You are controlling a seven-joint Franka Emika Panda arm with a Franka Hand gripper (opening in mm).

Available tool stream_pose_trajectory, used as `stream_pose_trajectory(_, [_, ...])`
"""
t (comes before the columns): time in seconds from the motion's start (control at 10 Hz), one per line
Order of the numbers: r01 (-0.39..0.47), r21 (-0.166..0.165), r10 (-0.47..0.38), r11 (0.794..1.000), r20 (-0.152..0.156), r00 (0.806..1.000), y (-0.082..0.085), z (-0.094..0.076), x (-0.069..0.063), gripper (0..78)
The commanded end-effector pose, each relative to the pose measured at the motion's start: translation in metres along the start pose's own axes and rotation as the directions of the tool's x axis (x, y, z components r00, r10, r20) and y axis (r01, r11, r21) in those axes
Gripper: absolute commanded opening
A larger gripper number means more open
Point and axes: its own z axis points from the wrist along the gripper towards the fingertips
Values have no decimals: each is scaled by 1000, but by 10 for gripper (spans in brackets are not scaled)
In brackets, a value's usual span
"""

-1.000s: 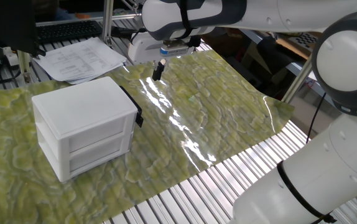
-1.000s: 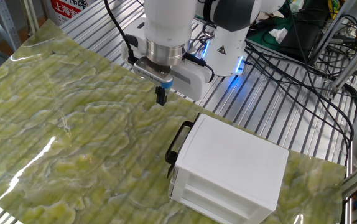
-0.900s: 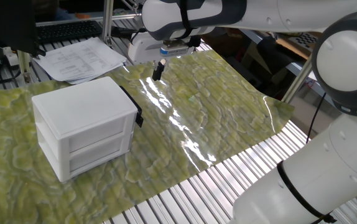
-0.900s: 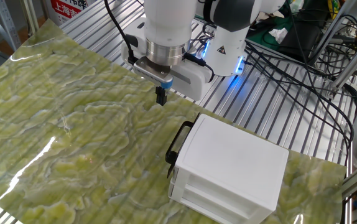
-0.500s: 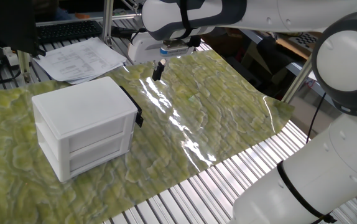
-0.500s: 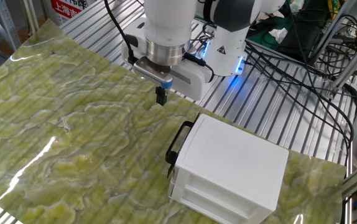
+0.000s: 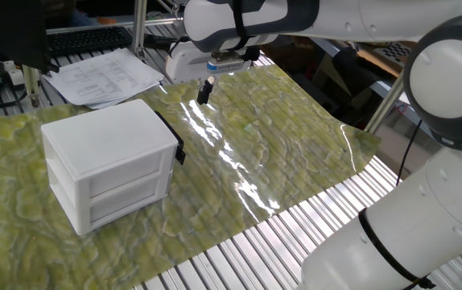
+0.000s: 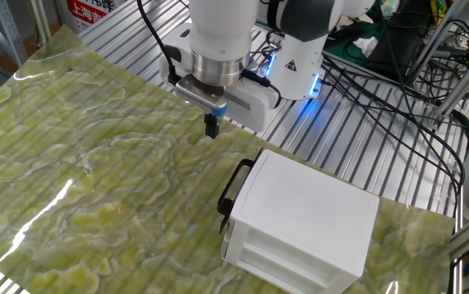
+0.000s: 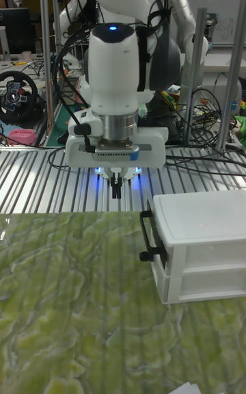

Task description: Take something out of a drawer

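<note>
A small white two-drawer box (image 7: 106, 141) (image 8: 308, 214) (image 9: 205, 219) stands on the green mat. Both of its drawers are pushed in. The upper drawer's black handle (image 7: 171, 138) (image 8: 235, 187) (image 9: 145, 235) sticks out of the front. Whatever lies inside is hidden, so the something does not show. My gripper (image 7: 204, 92) (image 8: 212, 127) (image 9: 117, 191) hangs well above the mat, point down, some way in front of the handle and apart from it. Its fingers are shut together with nothing between them.
The green marbled mat (image 8: 79, 188) covers a slatted metal table (image 7: 295, 242). Papers (image 7: 102, 74) and a keyboard (image 7: 86, 38) lie behind the box. The arm's base (image 8: 296, 69) and a tangle of black cables (image 8: 381, 90) sit at the table's edge.
</note>
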Motion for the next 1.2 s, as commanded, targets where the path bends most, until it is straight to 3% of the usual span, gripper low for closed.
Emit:
stream_pose_trajectory(0.1, [-125,-76,122,989,-43,992,0,0,0,0])
stream_pose_trajectory(0.2, [-125,-73,122,990,-43,992,0,0,0,0])
stream_pose_trajectory(0.3, [-118,-46,116,992,-42,992,0,0,0,0])
stream_pose_trajectory(1.2, [-126,-68,124,990,-31,992,0,-1,-2,0])
